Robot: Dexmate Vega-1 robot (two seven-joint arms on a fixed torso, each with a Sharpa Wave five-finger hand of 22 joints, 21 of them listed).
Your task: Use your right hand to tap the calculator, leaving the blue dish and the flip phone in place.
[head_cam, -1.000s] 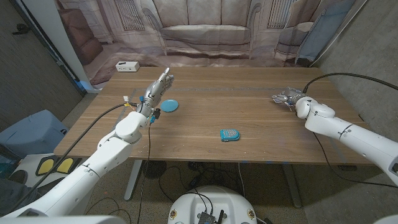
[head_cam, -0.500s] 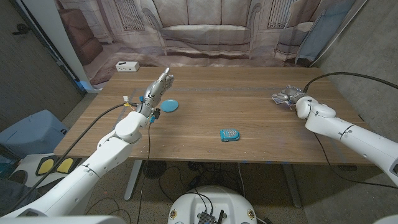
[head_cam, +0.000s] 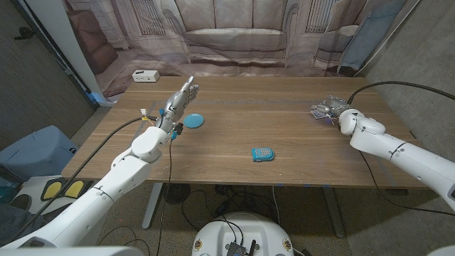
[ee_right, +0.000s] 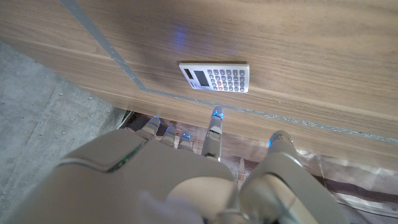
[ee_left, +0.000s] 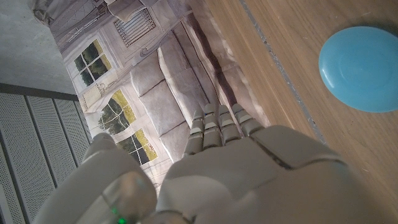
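A small white calculator point(ee_right: 216, 77) with grey keys lies on the wooden table point(head_cam: 284, 128) at its far right. My right hand point(head_cam: 329, 108) hovers just over it; its fingertips point(ee_right: 216, 114) point at the calculator's near edge with a small gap, fingers spread and holding nothing. The calculator point(head_cam: 317, 112) peeks out beside that hand in the head view. A round blue dish point(head_cam: 193, 121) sits at the left. My left hand point(head_cam: 182, 96) is raised behind the dish with its fingers straight and holds nothing. The teal flip phone point(head_cam: 262, 153) lies near the table's front middle.
A white power strip point(head_cam: 145, 75) lies at the table's far left corner. A black cable point(head_cam: 398, 87) arcs over the right edge. A printed sofa backdrop point(head_cam: 234, 35) hangs behind the table. The dish point(ee_left: 364, 68) lies apart from my left hand point(ee_left: 249, 168).
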